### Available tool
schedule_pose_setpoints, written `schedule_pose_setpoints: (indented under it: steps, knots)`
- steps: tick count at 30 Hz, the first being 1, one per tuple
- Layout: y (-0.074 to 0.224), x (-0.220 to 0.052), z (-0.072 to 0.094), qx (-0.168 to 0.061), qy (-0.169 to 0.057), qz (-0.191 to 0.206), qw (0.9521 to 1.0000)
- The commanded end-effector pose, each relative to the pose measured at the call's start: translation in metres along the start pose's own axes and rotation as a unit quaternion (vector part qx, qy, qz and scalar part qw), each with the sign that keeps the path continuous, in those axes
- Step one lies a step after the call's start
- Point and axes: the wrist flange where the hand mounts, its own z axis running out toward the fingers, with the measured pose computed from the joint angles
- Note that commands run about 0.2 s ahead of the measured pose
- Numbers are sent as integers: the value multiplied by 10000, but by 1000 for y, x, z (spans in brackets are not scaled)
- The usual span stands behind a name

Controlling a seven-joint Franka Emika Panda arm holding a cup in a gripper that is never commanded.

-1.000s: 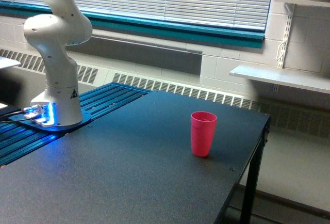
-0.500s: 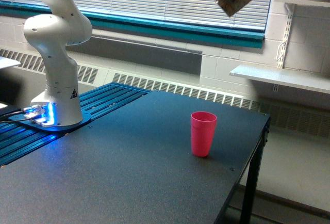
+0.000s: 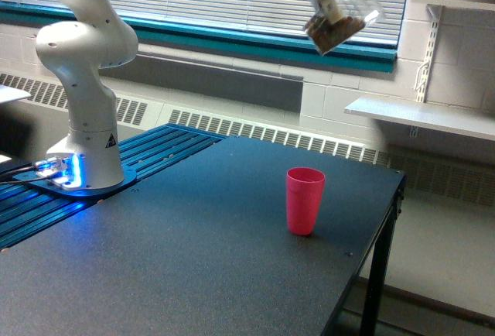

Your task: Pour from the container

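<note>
No brand or wording can be read anywhere; only a small dark triangular mark shows on the arm's white base (image 3: 93, 138), too small to make out. The container (image 3: 340, 20) has come lower and farther toward the exterior view's left than half a second ago, and more of the white claw (image 3: 323, 3) now shows. The claw is clamped on the container's side. The container hangs tilted high above the pink cup (image 3: 305, 200), slightly toward the exterior view's right of it, with brown granules heaped in its lower end. The pink cup stands upright on the dark worktop (image 3: 193, 258), in the same spot as before; its inside cannot be seen.
</note>
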Motion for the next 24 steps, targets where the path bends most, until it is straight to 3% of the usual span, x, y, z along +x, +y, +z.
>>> schedule_pose_setpoints:
  steps: [1, 24]
  knots:
    - [1, -17, 4, -32, -32, -330, 9994]
    - [35, -85, 47, -396, -459, -481, 9970]
